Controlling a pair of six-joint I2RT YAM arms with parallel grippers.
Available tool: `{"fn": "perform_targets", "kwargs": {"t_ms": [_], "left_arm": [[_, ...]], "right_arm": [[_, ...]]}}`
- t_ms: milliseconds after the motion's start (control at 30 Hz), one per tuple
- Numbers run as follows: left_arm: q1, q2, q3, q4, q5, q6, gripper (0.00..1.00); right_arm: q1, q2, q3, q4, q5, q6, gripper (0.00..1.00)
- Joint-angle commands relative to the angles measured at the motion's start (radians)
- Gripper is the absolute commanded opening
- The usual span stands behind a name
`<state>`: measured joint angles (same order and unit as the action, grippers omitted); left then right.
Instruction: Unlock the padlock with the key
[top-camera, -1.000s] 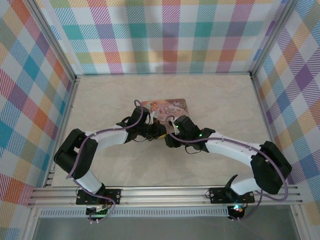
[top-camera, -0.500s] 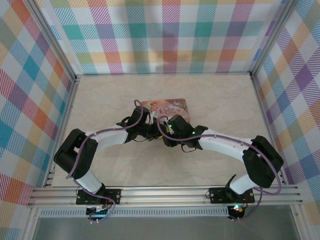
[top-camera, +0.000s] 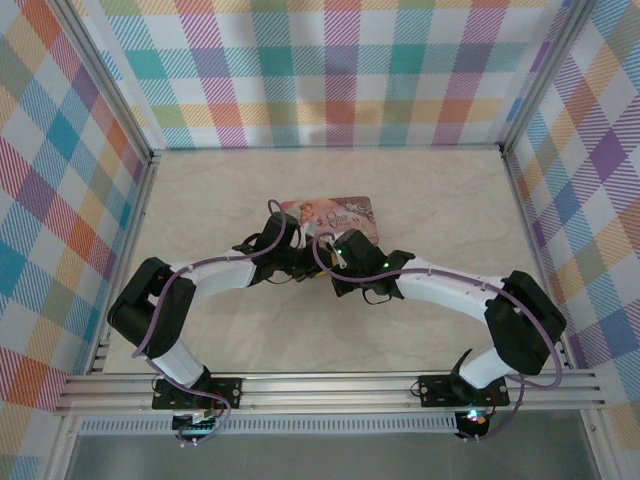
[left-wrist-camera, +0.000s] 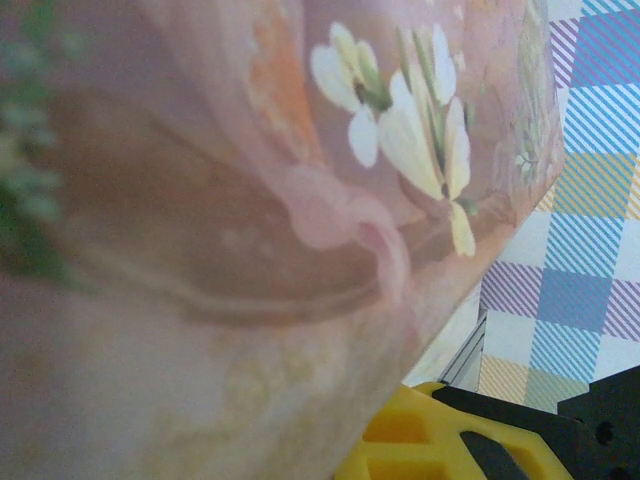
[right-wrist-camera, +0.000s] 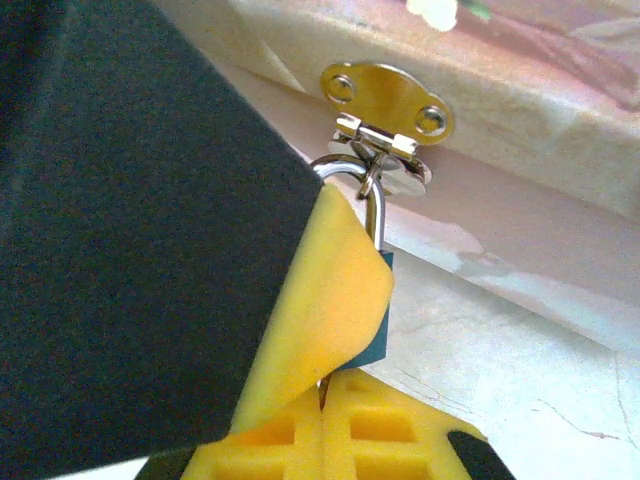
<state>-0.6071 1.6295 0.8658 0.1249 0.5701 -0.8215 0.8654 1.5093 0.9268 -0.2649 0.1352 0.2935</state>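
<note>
The padlock (right-wrist-camera: 381, 335) is a small dark body with a silver shackle (right-wrist-camera: 375, 212) hooked through the brass hasp (right-wrist-camera: 386, 96) on the pink tin's front. My right gripper (right-wrist-camera: 325, 385) is shut just below the padlock, with its yellow pads pressed around something thin. In the top view the right gripper (top-camera: 336, 262) sits at the front edge of the pink tin (top-camera: 335, 212). The left gripper (top-camera: 302, 262) is close beside it. The left wrist view is pressed against the tin's flowered side (left-wrist-camera: 250, 200), with one yellow finger (left-wrist-camera: 420, 445) at the bottom. The key is hidden.
The tin lies mid-table on a pale marbled surface (top-camera: 220, 200). Checkered walls enclose the table on the left, back and right. Both arms meet just in front of the tin, with purple cables looping over them.
The right arm has shifted left toward the tin and its jaws have closed. The left arm and the tin have stayed put.
</note>
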Motion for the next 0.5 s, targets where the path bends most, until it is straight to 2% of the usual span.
{"fn": "perform_targets", "kwargs": {"t_ms": [0,67,167,467], "left_arm": [[-0.005,-0.036,0.008,0.018,0.009,0.016,0.10],[-0.005,-0.034,-0.003,0.006,-0.014,0.017,0.24],[-0.005,-0.038,-0.026,0.005,-0.044,0.016,0.34],[-0.002,-0.116,-0.088,-0.057,-0.134,0.023,0.39]], "right_arm": [[0.007,0.009,-0.022,0.044,-0.035,-0.017,0.00],[0.007,0.023,-0.025,0.049,-0.048,-0.020,0.00],[0.008,0.046,-0.037,0.080,-0.084,-0.032,0.00],[0.007,0.108,-0.039,0.102,-0.149,-0.083,0.00]]}}
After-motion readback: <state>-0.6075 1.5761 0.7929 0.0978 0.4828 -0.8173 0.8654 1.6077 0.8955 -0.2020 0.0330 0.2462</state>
